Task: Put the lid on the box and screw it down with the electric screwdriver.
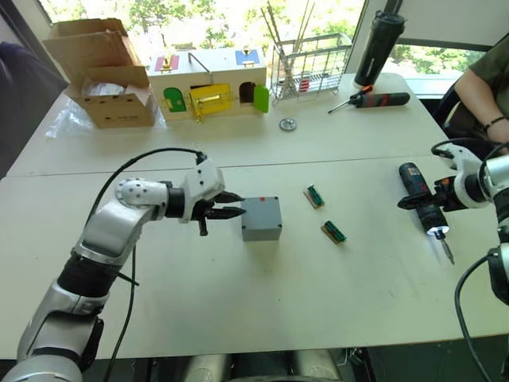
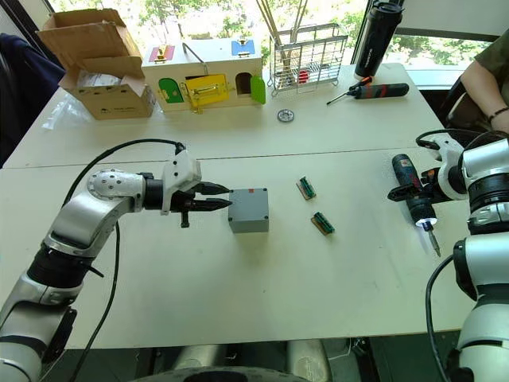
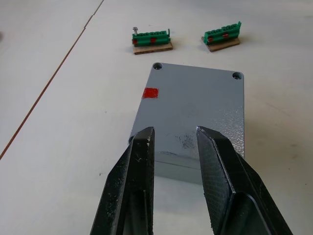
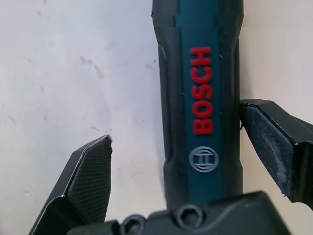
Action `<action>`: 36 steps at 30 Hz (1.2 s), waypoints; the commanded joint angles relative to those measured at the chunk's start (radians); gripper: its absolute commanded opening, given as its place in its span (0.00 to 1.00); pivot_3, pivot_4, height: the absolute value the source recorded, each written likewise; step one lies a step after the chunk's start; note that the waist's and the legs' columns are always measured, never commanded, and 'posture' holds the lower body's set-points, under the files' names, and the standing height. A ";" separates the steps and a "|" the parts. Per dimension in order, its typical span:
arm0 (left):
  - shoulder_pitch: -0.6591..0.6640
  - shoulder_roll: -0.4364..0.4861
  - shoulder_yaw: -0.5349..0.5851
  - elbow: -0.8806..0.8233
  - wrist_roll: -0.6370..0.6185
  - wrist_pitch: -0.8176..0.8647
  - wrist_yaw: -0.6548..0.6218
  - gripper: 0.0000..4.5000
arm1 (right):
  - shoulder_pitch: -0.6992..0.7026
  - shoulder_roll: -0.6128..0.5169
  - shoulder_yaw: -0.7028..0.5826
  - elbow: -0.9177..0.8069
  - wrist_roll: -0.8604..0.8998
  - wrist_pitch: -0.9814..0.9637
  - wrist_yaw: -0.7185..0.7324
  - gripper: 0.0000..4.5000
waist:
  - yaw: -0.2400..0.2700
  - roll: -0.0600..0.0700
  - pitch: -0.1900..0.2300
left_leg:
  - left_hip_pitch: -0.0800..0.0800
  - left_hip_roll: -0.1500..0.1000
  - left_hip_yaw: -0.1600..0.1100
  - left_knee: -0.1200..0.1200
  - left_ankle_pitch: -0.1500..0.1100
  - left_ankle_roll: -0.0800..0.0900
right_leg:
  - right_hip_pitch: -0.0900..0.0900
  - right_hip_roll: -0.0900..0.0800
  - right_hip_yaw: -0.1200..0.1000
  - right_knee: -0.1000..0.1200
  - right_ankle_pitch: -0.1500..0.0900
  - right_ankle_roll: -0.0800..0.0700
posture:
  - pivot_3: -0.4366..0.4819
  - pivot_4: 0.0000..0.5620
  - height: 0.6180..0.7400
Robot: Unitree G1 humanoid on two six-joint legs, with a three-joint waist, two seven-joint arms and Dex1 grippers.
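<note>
The grey box (image 1: 262,227) stands mid-table with the lid (image 3: 195,103) lying flat on top, corner holes showing and a red mark near one corner. My left gripper (image 1: 241,204) is at the box's left side, open, its fingertips (image 3: 142,142) just over the lid's near edge with nothing between them. The electric screwdriver (image 1: 421,199), dark blue-green and black, is at the right with its light on and its bit pointing toward the table's front edge. My right gripper (image 4: 175,122) is open around its body; one finger touches it and the other stands apart.
Two green terminal blocks (image 1: 314,196) (image 1: 333,231) lie right of the box. At the back are a cardboard box (image 1: 107,76), a wooden latch box (image 1: 208,83), a wire rack (image 1: 310,68), a metal disc (image 1: 288,123), a hand screwdriver (image 1: 374,99) and a black bottle (image 1: 380,44). A person's arm (image 1: 485,87) is far right.
</note>
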 commanded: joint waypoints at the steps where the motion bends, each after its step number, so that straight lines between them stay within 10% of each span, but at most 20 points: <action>1: -0.002 0.016 0.040 -0.003 -0.011 -0.006 0.003 0.30 | -0.029 -0.033 -0.033 -0.045 -0.025 -0.051 -0.009 0.99 | 0.000 0.000 0.000 | 0.000 0.000 0.000 0.000 0.000 0.000 | 0.000 0.000 0.000 0.000 0.000 0.000 | 0.48 0.27 1.00; 13: -0.006 0.060 0.060 0.025 -0.010 0.006 -0.022 0.30 | 0.045 -0.074 -0.096 -0.244 -0.040 -0.192 -0.031 0.99 | 0.001 0.000 0.000 | 0.000 0.000 0.001 0.000 0.000 0.000 | -0.002 0.000 0.000 0.004 0.000 0.000 | 0.48 0.27 1.00; 22: 0.123 0.044 0.068 -0.012 -0.009 0.039 0.046 0.30 | 0.556 0.026 -0.380 -1.226 0.378 -0.109 0.057 0.99 | 0.001 0.000 0.000 | 0.000 0.002 -0.003 -0.001 0.000 -0.001 | -0.002 0.001 -0.001 0.006 0.000 0.000 | 0.48 0.27 1.00; 28: 0.115 -0.018 0.019 0.033 0.049 0.009 0.113 0.30 | 0.720 0.120 -0.279 -1.515 0.429 -0.042 -0.072 0.99 | 0.016 0.000 0.000 | -0.003 0.000 -0.003 0.009 0.000 0.000 | 0.001 -0.001 -0.001 0.007 0.000 0.000 | 0.48 0.27 1.00; 36: 0.088 -0.081 -0.017 0.090 0.087 -0.027 0.136 0.30 | 0.710 0.277 -0.099 -1.482 0.380 0.001 -0.260 0.99 | 0.022 -0.001 0.000 | -0.003 0.000 -0.004 0.009 -0.001 0.001 | 0.000 -0.001 -0.001 0.007 0.000 0.000 | 0.48 0.27 1.00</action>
